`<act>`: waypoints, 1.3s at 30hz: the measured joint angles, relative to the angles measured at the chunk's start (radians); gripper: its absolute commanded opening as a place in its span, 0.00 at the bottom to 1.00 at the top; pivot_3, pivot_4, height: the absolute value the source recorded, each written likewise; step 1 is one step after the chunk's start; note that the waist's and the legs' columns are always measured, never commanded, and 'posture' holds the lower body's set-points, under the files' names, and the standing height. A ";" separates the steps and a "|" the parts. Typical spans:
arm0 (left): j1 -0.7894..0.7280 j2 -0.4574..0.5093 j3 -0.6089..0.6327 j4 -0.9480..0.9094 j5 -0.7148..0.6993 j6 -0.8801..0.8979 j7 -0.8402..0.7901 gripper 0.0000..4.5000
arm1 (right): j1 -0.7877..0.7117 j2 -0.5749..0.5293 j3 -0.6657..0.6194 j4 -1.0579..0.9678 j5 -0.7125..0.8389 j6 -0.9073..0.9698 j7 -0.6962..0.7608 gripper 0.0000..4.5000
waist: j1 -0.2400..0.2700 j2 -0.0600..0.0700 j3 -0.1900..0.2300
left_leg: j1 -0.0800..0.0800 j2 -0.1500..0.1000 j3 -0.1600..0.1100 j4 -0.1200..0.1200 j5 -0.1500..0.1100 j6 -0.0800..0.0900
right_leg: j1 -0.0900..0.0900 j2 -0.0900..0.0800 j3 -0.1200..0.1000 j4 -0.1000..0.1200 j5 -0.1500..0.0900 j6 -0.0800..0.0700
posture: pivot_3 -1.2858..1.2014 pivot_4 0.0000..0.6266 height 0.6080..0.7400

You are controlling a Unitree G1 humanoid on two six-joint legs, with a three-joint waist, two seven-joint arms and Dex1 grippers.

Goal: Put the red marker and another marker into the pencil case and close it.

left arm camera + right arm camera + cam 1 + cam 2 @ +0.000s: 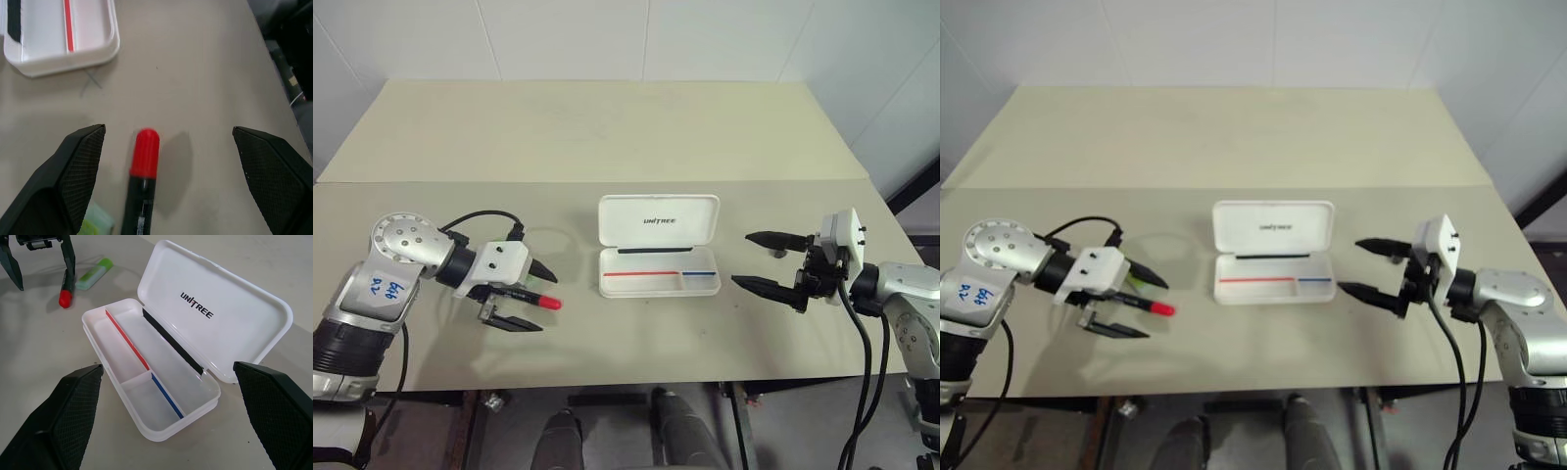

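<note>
Your white hard-plastic pencil case (659,245), a rounded rectangle, lies open mid-worktop (607,127), the matte beige surface. Lid is hinged back flat with black "UNITREE" print; the tray has a red and a blue stripe, a black strip along the hinge and a small divider, nothing in it.

Left tool (533,296): both textured black fingers spread wide, gripping nothing. The slim black-barrelled red marker (530,298) lies on the worktop between them, glossy red cap pointing toward the case.

Right tool (766,262): fully spread as well, empty, hovering just right of the case.

The stubby lime-green translucent marker (94,273) lies just beside the red one, on its far side from you. The right wrist view gives you its full shape; the left wrist view catches only a corner by the finger; the right eye view shows a green sliver behind the left tool.
</note>
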 measured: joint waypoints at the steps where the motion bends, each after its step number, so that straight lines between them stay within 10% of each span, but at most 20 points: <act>1: -0.004 0.005 -0.008 0.025 0.014 -0.019 0.000 1.00 | 0.001 0.000 0.000 -0.001 0.000 0.000 -0.001 1.00 | -0.001 0.000 0.000 | 0.000 0.000 0.000 0.000 0.000 0.000 | 0.000 0.000 0.000 0.000 0.000 0.000 | 0.52 0.24 1.00; 11: -0.057 0.022 -0.082 0.200 0.103 -0.198 -0.001 1.00 | 0.027 0.000 -0.004 -0.005 0.000 0.000 -0.021 1.00 | -0.002 0.000 0.000 | 0.001 0.000 0.000 0.000 0.000 0.000 | 0.000 0.000 0.000 0.002 0.000 0.000 | 0.52 0.24 1.00; 24: -0.080 -0.036 -0.110 0.263 0.104 -0.297 -0.001 0.14 | 0.032 0.000 -0.004 -0.009 0.001 0.001 -0.038 1.00 | 0.002 0.000 0.000 | 0.001 0.000 0.000 0.001 0.000 0.000 | 0.000 0.000 0.000 0.004 0.000 0.000 | 0.52 0.24 1.00; 39: -0.142 -0.059 -0.007 0.162 -0.066 -0.061 0.002 0.13 | 0.033 -0.001 -0.005 -0.012 0.001 0.001 -0.040 1.00 | 0.001 0.000 0.000 | 0.001 0.000 0.000 0.000 0.000 0.001 | 0.000 0.000 0.000 0.005 -0.001 0.001 | 0.52 0.24 1.00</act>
